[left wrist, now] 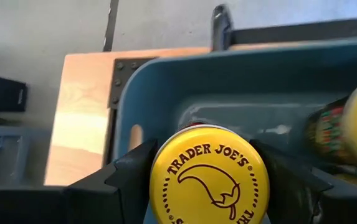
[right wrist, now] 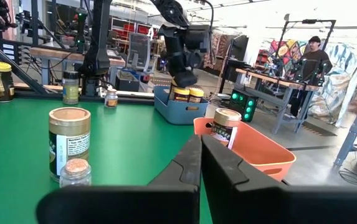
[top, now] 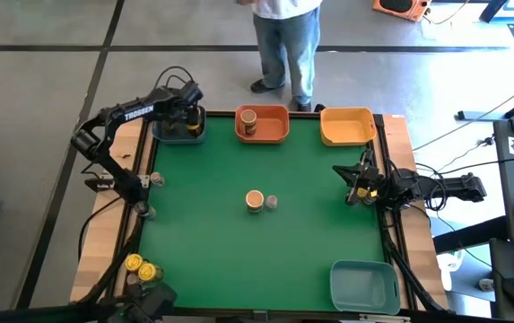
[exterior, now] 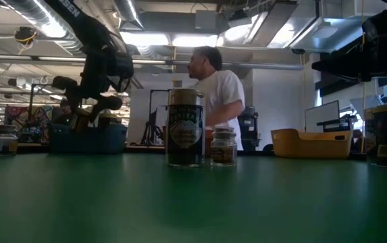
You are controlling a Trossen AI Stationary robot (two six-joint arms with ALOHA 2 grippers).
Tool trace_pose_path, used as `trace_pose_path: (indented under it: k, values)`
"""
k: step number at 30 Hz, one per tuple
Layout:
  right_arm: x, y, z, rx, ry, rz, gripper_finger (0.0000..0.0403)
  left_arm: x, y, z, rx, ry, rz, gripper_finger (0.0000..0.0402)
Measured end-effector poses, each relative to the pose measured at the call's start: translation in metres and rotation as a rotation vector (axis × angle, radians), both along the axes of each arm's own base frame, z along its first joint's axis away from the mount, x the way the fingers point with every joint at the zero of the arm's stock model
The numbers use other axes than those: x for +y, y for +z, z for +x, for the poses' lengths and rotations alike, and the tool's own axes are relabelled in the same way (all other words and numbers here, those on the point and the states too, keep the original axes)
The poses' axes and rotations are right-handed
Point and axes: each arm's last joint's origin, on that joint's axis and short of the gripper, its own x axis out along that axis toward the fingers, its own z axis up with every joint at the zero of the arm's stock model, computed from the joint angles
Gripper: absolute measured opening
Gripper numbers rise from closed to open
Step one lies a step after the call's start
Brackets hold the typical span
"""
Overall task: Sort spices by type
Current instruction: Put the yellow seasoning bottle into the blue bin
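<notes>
My left gripper (left wrist: 209, 186) holds a yellow-lidded jar (left wrist: 209, 177) by its sides over the blue bin (left wrist: 240, 93), my right gripper (right wrist: 200, 163) waits shut, and I judge the jar stiff, light, slick, best clamped below the lid.

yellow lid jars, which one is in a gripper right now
The yellow-lidded jar over the blue bin at the table's far left corner: the left gripper clamps it. The two yellow-lidded jars at the near left edge stand untouched.
</notes>
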Motion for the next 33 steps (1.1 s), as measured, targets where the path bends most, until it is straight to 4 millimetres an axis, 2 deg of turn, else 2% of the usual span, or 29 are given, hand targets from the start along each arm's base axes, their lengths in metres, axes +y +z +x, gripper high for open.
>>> trace_pose_path:
  k: [4,30,33]
  values:
    - [0.0000,-0.0001,0.0000,0.001,0.000,0.000,0.0012,-0.0003,-0.0005,-0.0059,0.017,0.024,-0.028,0.0240]
    - [0.0000,-0.0003,0.0001,0.002,0.000,0.000,0.0012,0.0011,0.0006,-0.0052,-0.016,0.033,-0.012,0.0240]
    - [0.0000,-0.0002,0.0000,0.002,0.000,0.000,0.0012,0.0011,0.0006,-0.0052,-0.017,0.036,-0.010,0.0249]
